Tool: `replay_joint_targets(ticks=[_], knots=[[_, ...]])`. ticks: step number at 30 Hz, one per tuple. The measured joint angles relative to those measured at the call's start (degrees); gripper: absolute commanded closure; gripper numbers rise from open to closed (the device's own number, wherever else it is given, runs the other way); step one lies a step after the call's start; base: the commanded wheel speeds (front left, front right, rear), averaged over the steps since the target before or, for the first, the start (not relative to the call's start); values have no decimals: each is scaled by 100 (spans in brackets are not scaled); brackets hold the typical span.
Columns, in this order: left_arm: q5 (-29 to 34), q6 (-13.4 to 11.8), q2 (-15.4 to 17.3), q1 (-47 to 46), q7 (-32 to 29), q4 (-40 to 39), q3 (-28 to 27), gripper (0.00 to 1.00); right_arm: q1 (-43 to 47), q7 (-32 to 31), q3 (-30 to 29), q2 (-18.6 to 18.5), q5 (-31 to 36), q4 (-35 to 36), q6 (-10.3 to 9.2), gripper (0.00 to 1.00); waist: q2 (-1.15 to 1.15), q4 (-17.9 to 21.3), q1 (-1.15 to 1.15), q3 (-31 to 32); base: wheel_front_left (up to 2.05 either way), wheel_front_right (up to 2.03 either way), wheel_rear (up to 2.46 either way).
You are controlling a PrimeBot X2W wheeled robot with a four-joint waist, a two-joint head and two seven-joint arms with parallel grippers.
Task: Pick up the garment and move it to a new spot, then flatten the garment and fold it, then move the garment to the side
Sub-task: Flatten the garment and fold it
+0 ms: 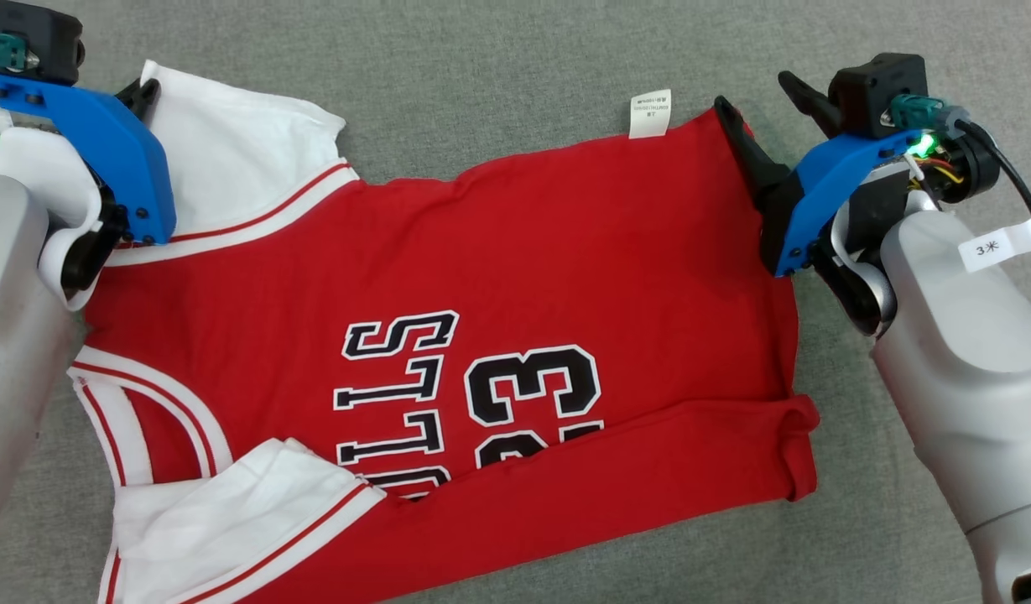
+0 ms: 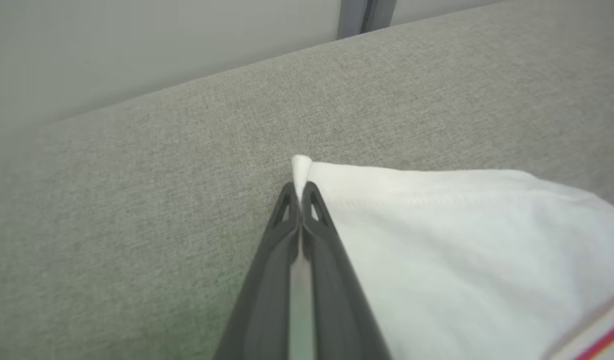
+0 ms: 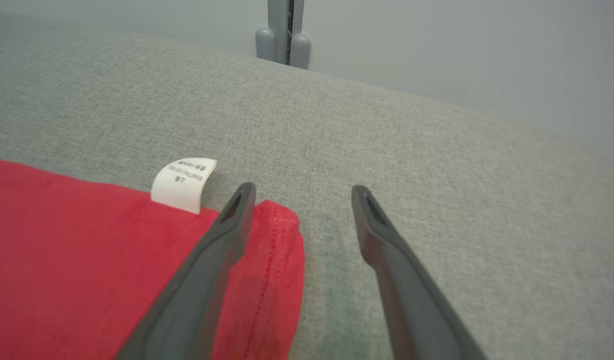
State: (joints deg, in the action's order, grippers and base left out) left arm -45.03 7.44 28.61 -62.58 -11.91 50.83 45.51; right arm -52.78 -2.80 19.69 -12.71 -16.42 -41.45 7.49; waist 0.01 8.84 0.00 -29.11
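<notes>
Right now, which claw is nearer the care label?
Right. The right claw stands open at the jersey's red corner beside the care label; the left claw is shut on the white sleeve at the opposite end.

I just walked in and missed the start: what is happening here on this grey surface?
A two-armed robot is handling a red cloth jersey with white sleeves and black lettering, which lies spread on a grey fabric surface. Its left tool is shut on the corner of a white sleeve. Its right tool is open, its jaws straddling the red hem corner beside a small white label, not gripping yet.
</notes>
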Motion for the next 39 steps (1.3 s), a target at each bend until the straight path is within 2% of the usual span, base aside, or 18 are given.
replay_joint_targets(ticks=[6, 11, 15, 16, 18, 23, 29, 34, 39], knots=[[-151, 0, -51, -49, 379, -44, 323, 100, -97, -379, 413, -313, -34, -96, 0, 0, 0, -159, 0, 113, 0, 0, 0], [-250, 0, -113, -120, 602, -79, 544, 100, -113, -753, 586, -303, -257, -338, 0, 0, 0, -291, 0, 114, 0, 0, 0], [-345, 0, -155, -194, 745, -86, 714, 100, -220, -767, 643, -352, -333, -542, 0, 0, 0, -378, 0, 93, 0, 0, 0], [-360, 0, -170, -231, 769, -93, 737, 100, -241, -727, 647, -363, -339, -586, 0, 21, -1, -402, 0, 86, 0, 0, 0], [-394, 0, -185, -255, 861, -96, 806, 100, -261, -613, 627, -356, -407, -691, 0, 100, 0, -443, 0, 76, 0, 0, 0], [-432, 0, -212, -328, 1218, 23, 900, 100, -361, -327, 593, -333, -391, -921, 1, 100, 0, -509, 0, 130, 0, 0, 0], [-499, 0, -310, -366, 1761, 131, 884, 100, -592, 448, 347, -417, -108, -1157, 1, 100, 0, -583, 0, 331, 0, 0, 0], [-602, 0, -389, -213, 2173, -5, 902, 100, -450, 725, 350, -223, -79, -1421, 1, 100, -1, -650, -1, 553, 0, 0, 0], [-659, -1, -355, 227, 2520, -336, 886, 100, -117, 1281, 250, -198, -74, -1582, 0, 100, -1, -706, -1, 763, 0, 0, 0]])
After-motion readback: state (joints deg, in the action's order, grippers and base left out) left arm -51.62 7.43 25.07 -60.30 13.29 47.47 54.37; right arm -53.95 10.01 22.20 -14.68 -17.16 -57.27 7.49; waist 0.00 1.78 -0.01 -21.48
